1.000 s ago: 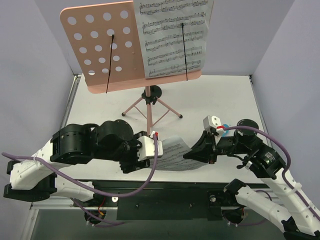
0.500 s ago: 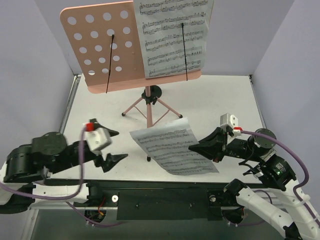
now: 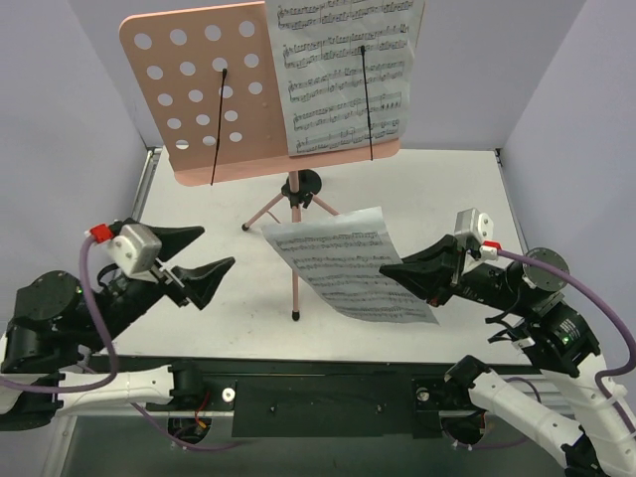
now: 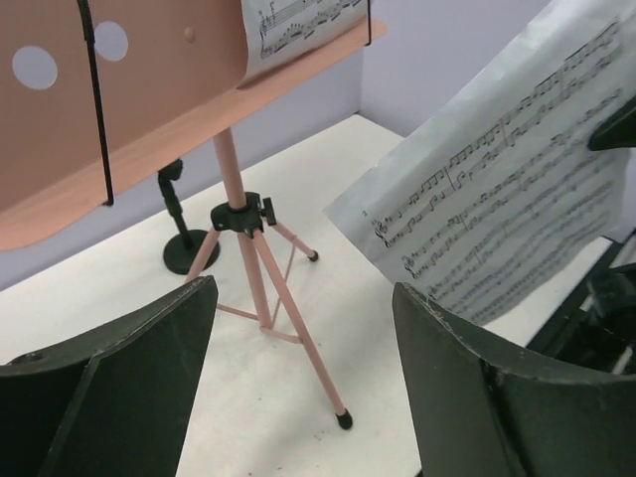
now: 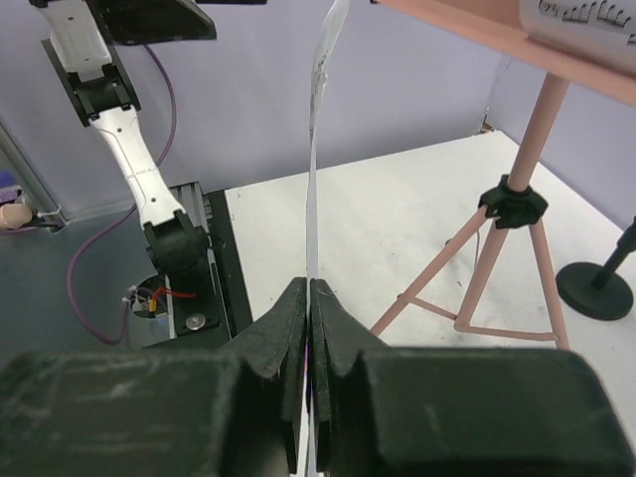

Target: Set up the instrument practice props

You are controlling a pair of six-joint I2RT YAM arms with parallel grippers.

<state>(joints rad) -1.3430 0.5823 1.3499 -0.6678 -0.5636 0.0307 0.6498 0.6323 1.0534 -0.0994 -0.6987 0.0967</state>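
**Me:** Right claw (image 5: 308, 290) is clenched on the loose page (image 3: 343, 268), pinching it at its right edge. In the wrist view the paper runs edge-on straight up out of the shut fingers, so the hold looks square.

**Desk:** And the other one?

**Me:** Left claw (image 3: 211, 250) is released, jaws spread wide, nothing in them. It hangs off to the left of the page, well apart from it, pointing toward it and the tripod (image 3: 294, 214).

**Desk:** Why hold the page in the air?

**Me:** It has to go up onto the stand desk (image 3: 234, 164), which sits on its tripod at the back of the table (image 3: 447, 199). The desk's right half carries the first page (image 3: 338, 79) under the right wire holder (image 3: 367, 99). The left half is bare, with the left wire holder (image 3: 219, 124) lying against the pink plate. I judge that is where this second sheet belongs.

**Desk:** Is one claw enough for that?

**Me:** I doubt it. The sheet is limp. Held by one edge it bows, and its free left side floats near the tripod. I reckon the open left claw is placed to take that free side or to lift the wire so the paper can slide under. The risks I see are the page catching on the tripod and creasing at the pinch — so slow moves.
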